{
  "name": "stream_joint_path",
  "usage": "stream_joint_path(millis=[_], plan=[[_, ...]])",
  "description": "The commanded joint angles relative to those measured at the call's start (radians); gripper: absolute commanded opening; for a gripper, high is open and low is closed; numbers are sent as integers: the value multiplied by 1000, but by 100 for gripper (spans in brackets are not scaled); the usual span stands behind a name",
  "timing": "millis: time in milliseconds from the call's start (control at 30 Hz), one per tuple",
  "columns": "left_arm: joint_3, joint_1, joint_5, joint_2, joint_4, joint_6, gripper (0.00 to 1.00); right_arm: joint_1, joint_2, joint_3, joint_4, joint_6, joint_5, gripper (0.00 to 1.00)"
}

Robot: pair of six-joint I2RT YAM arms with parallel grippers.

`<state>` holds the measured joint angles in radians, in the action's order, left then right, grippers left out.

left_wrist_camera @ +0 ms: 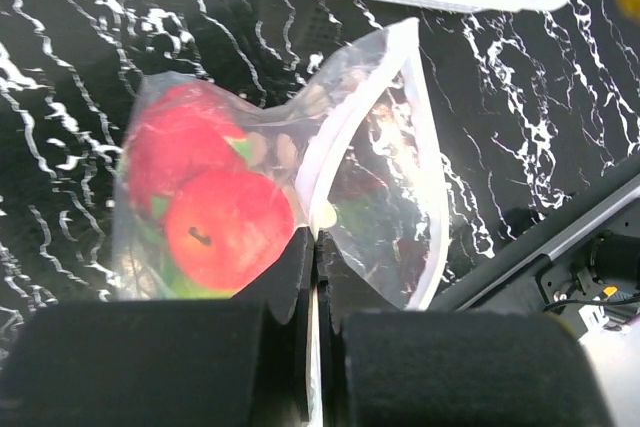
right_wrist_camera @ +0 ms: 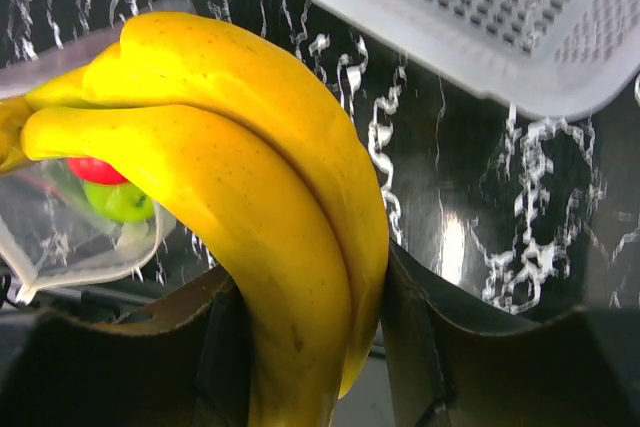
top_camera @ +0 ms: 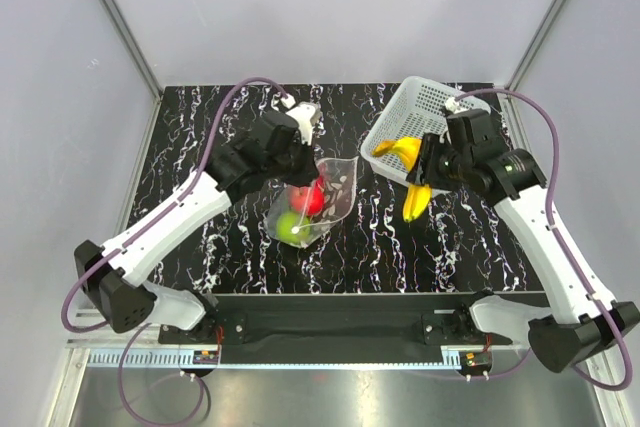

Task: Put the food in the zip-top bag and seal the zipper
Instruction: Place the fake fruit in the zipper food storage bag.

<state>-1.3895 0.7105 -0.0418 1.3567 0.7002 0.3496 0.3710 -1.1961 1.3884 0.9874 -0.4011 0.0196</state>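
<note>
Bananas (right_wrist_camera: 230, 177) clamped in the right gripper (right_wrist_camera: 305, 317), beside the bag (left_wrist_camera: 200, 207) pinched by the left gripper (left_wrist_camera: 315, 257), could snag its narrow mouth (left_wrist_camera: 365, 162).

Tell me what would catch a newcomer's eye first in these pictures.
The bright yellow banana bunch, clamped in the right gripper by the white basket. Then the clear zip-top bag at table centre, red fruit and green fruit inside, its mouth edge pinched by the left gripper.
</note>
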Motion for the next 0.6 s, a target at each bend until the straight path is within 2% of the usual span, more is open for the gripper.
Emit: stream_joint_path(millis=[0, 133, 333, 567], plan=[[-52, 55, 94, 22, -54, 57, 0, 23, 41, -38, 88, -73, 3, 15], [-71, 110, 160, 80, -86, 100, 0, 60, 82, -78, 146, -120, -10, 15], [-187, 178, 207, 180, -56, 106, 0, 89, 75, -78, 175, -165, 16, 15], [-189, 184, 260, 168, -50, 92, 0, 161, 1, -66, 183, -196, -47, 15]])
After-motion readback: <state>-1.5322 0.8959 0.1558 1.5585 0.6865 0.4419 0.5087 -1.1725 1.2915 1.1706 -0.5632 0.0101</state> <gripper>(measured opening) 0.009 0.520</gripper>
